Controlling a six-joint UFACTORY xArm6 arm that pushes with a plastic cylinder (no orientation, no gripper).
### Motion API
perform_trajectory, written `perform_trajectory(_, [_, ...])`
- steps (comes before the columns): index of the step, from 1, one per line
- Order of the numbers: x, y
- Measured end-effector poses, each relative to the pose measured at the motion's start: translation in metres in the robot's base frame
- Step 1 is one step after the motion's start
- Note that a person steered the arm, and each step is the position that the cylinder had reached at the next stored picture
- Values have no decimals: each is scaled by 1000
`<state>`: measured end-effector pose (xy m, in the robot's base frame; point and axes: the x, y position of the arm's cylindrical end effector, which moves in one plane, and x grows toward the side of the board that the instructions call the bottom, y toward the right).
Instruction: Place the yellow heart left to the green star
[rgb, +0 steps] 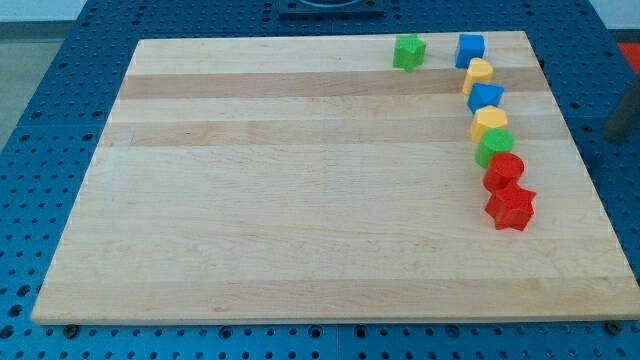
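I have no claw to open or close on this rig, only the rod, and I cannot pick out my tip with any certainty: there is a dark blur off the wooden board (300, 250) at the view's right edge that may be the rod, but I cannot tell, so I cannot place it against the blocks. Nothing is held in any case. The nearest blocks to that edge form a curved chain down the board's right side. From the top they run blue cube (470, 48), yellow heart (479, 72), a blue block (485, 97), a second yellow block (489, 122), a green block (494, 147), a red block (504, 170) and a red star (511, 208), each touching or just beside the next. I take the upper yellow piece for the heart; its shape is small and I am not fully sure. The green star (408, 52) stands apart, to the view's left of the blue cube, near the top edge. The heart looks light, rigid and easy to slide on smooth wood. I judge it should be pushed from its right flank, square through its middle, since an off-centre push would spin it or drag its blue neighbours along.
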<state>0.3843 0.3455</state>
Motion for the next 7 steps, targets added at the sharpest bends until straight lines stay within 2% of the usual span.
perform_trajectory(2, [-102,-42])
perform_trajectory(3, [-101,-78])
perform_trajectory(5, [-67,-181])
perform_trajectory(7, [-77,-256])
